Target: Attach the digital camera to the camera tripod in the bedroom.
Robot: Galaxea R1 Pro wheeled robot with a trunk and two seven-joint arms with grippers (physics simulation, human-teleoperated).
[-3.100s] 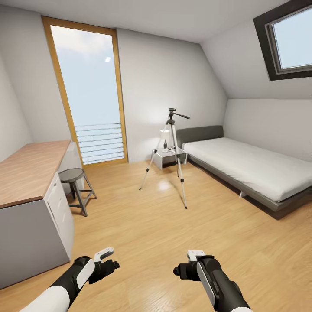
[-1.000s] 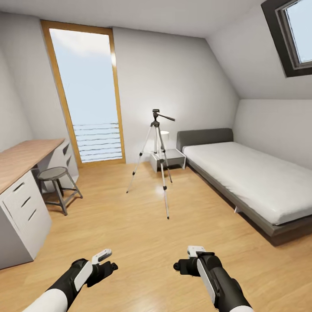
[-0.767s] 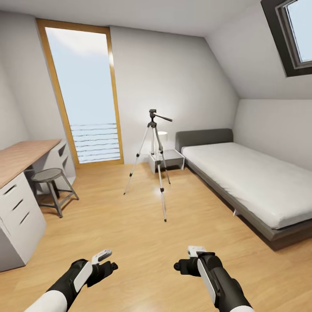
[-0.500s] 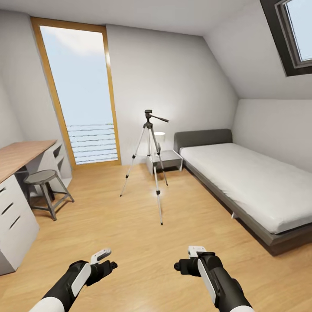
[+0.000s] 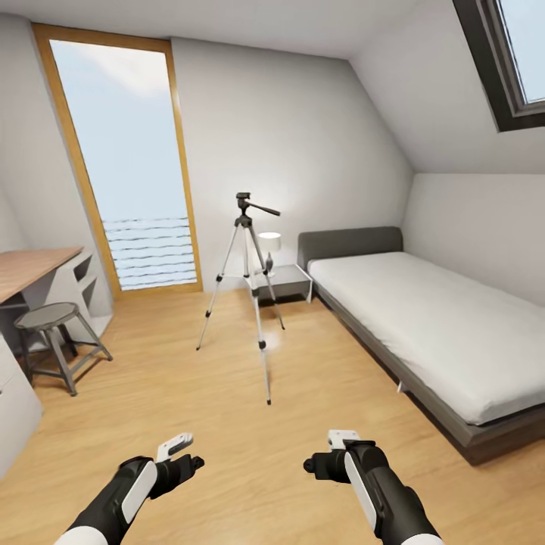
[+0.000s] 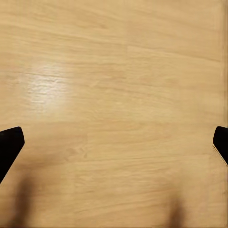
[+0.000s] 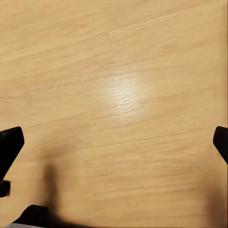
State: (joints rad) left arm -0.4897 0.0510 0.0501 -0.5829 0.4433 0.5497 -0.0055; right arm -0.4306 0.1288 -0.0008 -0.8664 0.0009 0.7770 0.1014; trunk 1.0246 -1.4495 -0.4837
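Two grippers low in head view, both over bare wood floor [image 5: 227, 424], both empty. Left gripper [image 5: 179, 454] and right gripper [image 5: 333, 451] splayed wide in the wrist views: only black fingertips [image 6: 8, 147] at opposite edges, floor between; same for right, fingertips [image 7: 9, 145] far apart. Both released, grasping nothing.

Hard to make out: dark base of the lamp on the nightstand [image 5: 284, 284], partly masked by tripod legs. Desk [image 5: 30, 269] cut off at frame edge, likewise skylight [image 5: 515, 60]. Bed [image 5: 424, 318] foot cropped.

Camera tripod [image 5: 246, 288] upright, well ahead of both grippers, slightly toward left gripper's side of centre; nearest leg foot well apart from fingers. Pan handle pointing toward bed. Stool [image 5: 49, 333] far off to left gripper's outer side. Tall window [image 5: 125, 159] behind.
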